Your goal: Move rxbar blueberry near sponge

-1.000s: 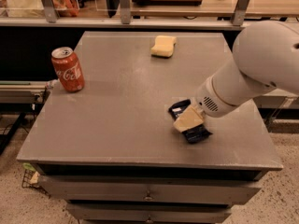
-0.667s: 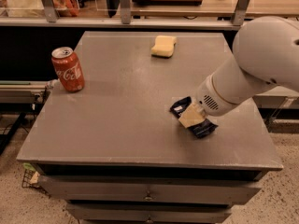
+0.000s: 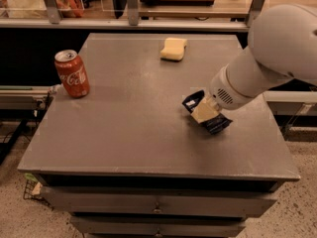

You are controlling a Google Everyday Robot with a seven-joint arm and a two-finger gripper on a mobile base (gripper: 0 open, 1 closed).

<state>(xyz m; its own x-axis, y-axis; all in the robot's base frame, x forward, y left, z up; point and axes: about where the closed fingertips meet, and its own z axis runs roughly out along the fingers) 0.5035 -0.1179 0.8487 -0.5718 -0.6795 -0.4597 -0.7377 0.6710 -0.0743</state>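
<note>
rxbar (image 3: 192,102), a flat dark navy wrapper with crimped ends, is at the right of the matte grey table (image 3: 124,133), well apart from the sponge (image 3: 174,49), a soft pale yellow block near the far edge. i see my cream gripper (image 3: 204,112) clamped across the bar's middle. a glossy red can (image 3: 72,74) stands upright at the left.

Dark navy rxbar blueberry (image 3: 217,125) tilted beneath the tool (image 3: 204,113), pale yellow sponge (image 3: 174,49) well apart, farther back
</note>
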